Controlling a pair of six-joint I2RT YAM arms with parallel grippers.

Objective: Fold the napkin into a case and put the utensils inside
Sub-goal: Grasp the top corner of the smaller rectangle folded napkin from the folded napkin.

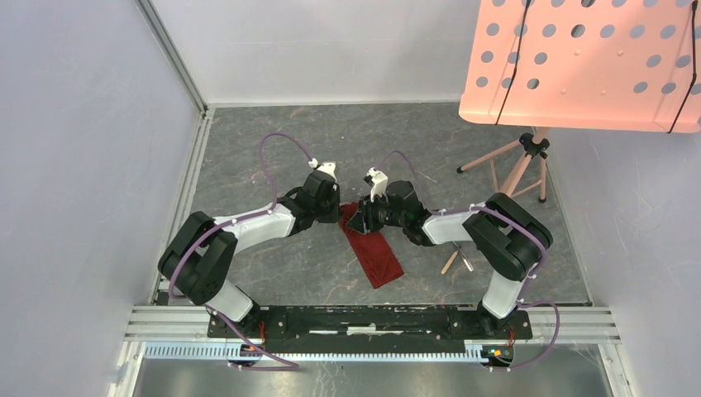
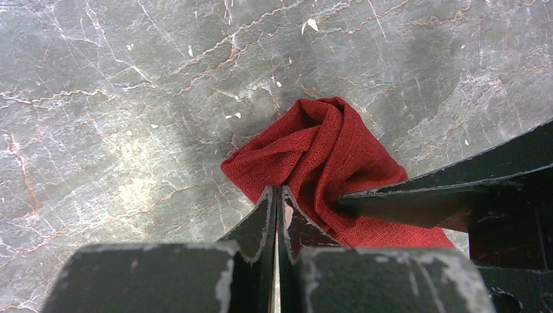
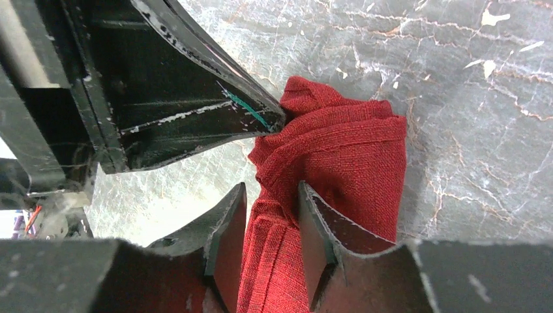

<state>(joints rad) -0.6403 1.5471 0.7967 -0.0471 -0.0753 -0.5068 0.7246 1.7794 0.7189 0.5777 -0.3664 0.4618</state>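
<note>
The dark red, plain cloth napkin lies just below the middle of the top view as a narrow strip. It runs from between the two grippers down and to the right across the grey, marble-veined tabletop. Its upper end is bunched into soft folds.

In the left wrist view, the left gripper has its black fingers pressed together at the near edge of that bunched end. A sliver of red shows between them, so it appears to be pinching a thin fold of the cloth.

In the right wrist view, the right gripper has its fingers spread, with a ridge of the red cloth passing between them. The left gripper's tip meets the cloth at upper centre of this view.

The small slim metal utensils lie on the table right of centre, beside the right arm's elbow and well apart from the napkin. They are too small to make out in detail.

A pink perforated sheet-metal stand on thin pink tripod legs fills the upper right.
</note>
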